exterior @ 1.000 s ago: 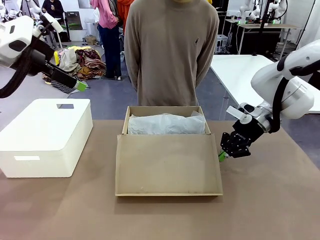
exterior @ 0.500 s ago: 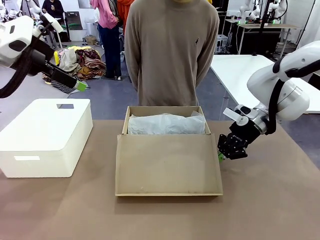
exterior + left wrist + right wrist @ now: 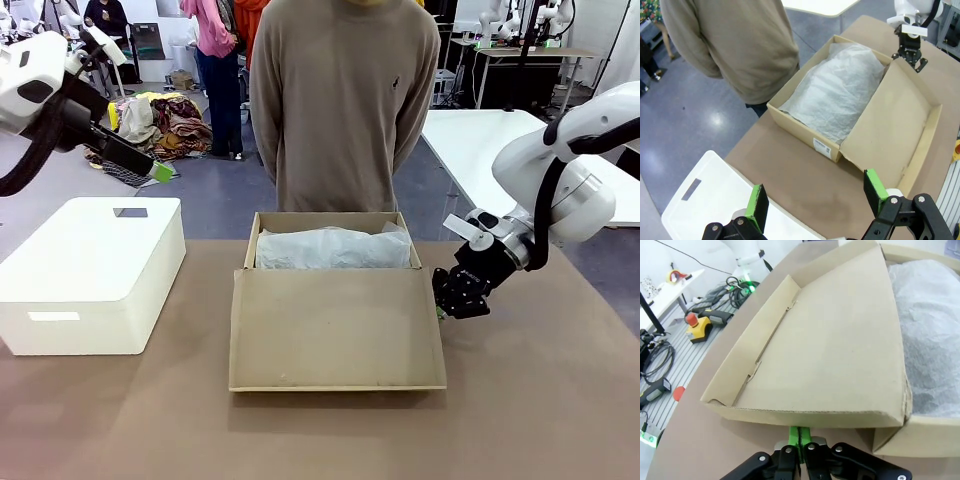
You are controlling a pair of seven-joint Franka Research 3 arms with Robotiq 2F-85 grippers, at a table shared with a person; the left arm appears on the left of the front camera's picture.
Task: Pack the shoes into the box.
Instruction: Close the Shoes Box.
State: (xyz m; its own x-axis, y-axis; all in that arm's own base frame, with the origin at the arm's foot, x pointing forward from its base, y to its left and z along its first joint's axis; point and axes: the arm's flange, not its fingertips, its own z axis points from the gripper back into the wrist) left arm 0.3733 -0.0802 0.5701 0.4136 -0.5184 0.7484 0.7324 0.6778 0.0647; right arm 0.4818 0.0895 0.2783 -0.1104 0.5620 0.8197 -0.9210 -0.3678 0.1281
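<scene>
On the brown table [image 3: 540,400] the box [image 3: 330,220] is set centrally, any shoes hidden under tissue paper [image 3: 335,248], and the right edge of its flap lid [image 3: 335,330] has just been reached by the pinched-together right gripper [image 3: 440,308], likely for closing, while the left gripper [image 3: 817,196] is held spread.

The white rounded plastic box [image 3: 90,270] lies left of the tan cardboard shoebox [image 3: 326,218], which has white tissue paper [image 3: 335,248] inside.
</scene>
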